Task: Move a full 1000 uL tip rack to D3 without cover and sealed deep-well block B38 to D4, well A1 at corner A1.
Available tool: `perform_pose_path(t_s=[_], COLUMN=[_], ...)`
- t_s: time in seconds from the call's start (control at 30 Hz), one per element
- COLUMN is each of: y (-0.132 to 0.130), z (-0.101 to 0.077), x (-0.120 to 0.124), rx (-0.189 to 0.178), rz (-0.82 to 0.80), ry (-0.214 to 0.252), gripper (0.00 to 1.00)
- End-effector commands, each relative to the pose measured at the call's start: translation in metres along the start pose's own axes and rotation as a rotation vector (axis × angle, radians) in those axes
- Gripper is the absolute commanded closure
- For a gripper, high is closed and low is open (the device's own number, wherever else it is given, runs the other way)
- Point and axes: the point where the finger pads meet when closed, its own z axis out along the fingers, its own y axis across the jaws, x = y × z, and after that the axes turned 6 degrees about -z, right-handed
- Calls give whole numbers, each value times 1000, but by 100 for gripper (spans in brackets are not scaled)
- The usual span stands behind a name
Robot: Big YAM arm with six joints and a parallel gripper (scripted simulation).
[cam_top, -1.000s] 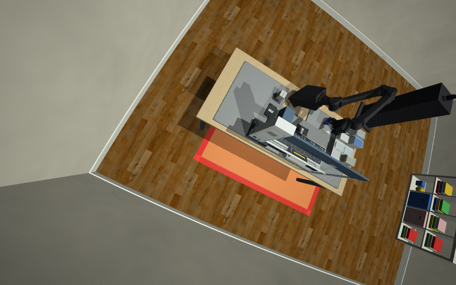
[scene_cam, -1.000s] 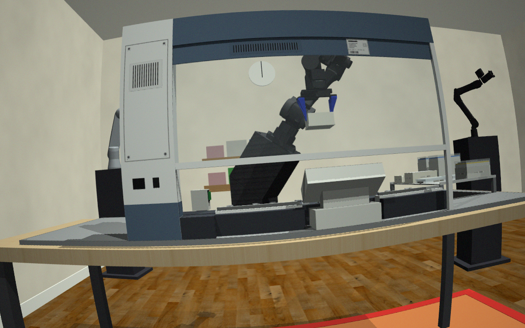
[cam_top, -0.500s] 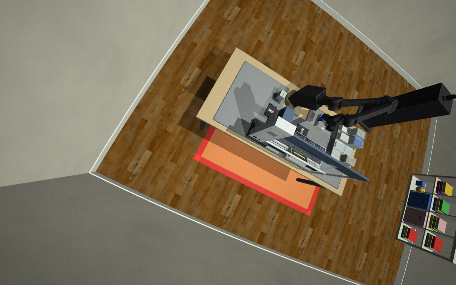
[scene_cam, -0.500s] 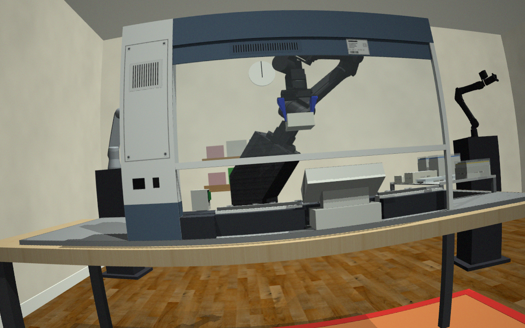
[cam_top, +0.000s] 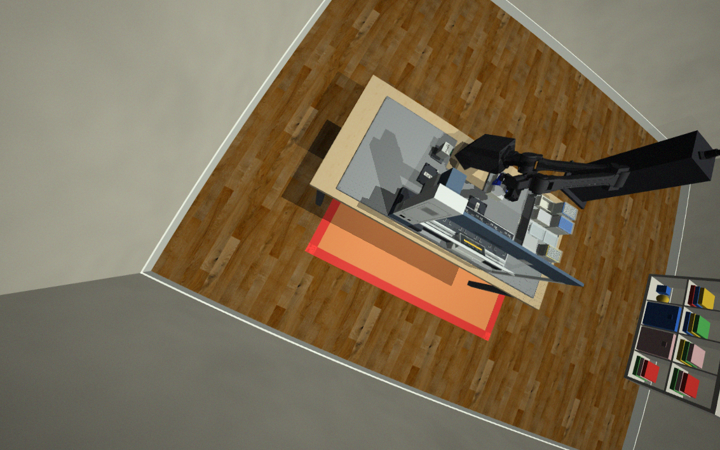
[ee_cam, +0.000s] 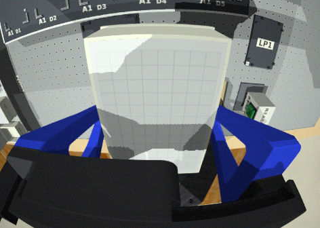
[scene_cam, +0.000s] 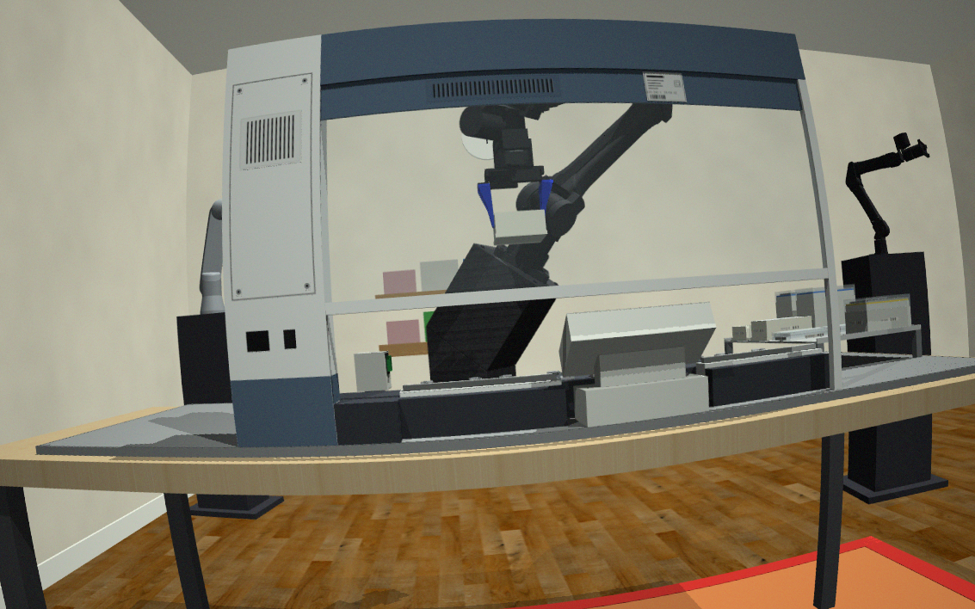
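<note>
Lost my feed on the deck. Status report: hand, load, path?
Hand shut on a pale sealed block, carried high in the air. Deck marks D3 and D4 ahead below, both bare. Nothing seen blocking the descent.
</note>
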Motion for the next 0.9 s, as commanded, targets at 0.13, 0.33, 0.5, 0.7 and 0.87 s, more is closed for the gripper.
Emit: perform_pose_path(t_s=[0.13,0.33,0.5,0.7,0.87], y=[-9,-18,-19,-19,-20], z=[-9,-13,-12,-11,-11], x=[-9,-41,-66,-86,-112], rx=[16,29,27,25,23], rz=[-80,-74,-74,-72,-74], ry=[-11,-29,-30,-27,-32], gripper=[100,100,100,100,100])
